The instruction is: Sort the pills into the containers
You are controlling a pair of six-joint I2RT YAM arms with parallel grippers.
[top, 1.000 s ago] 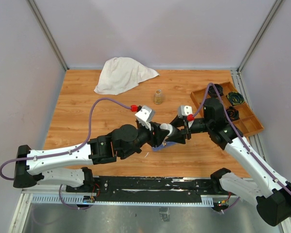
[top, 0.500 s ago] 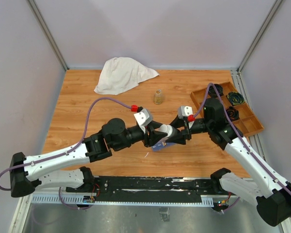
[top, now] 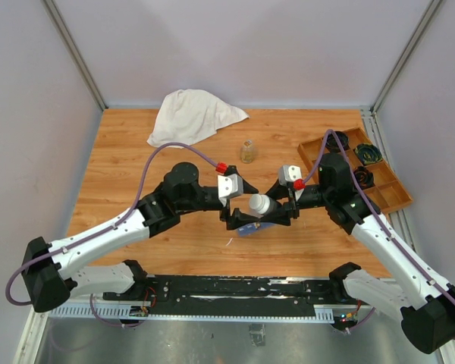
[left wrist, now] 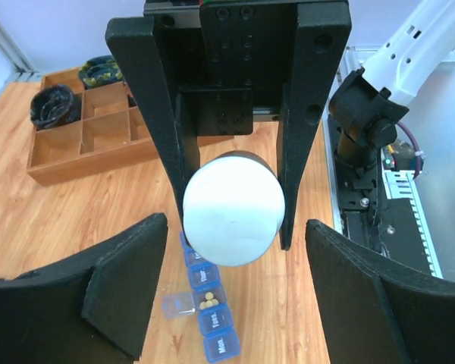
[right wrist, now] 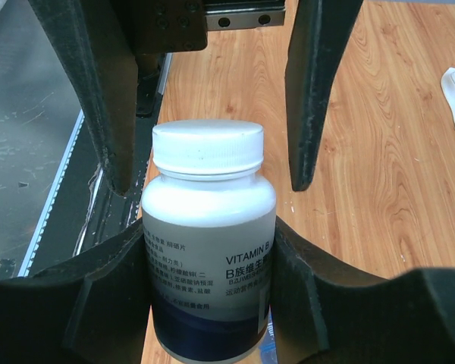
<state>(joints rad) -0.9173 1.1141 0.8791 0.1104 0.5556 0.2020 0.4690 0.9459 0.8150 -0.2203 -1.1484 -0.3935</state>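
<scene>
2 grippers at 1 bottle, cap on

Right gripper (top: 279, 211) was clamped around the body of the white vitamin bottle (right wrist: 208, 258). Left gripper (left wrist: 236, 220) stood wide open, 1 finger on each side of the bottle's cap (right wrist: 207, 144), no contact visible. Blue pill-organizer strip (left wrist: 214, 322) lay on the table (top: 136, 152) directly under the bottle. 1 compartment was open with yellow pills (left wrist: 208, 302) inside.

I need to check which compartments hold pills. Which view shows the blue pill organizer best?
Left wrist: the pill organizer lies in plain sight past the bottle, yellow pills in one open compartment. Top external shows only a blue patch under the bottle; right wrist, a sliver.
</scene>
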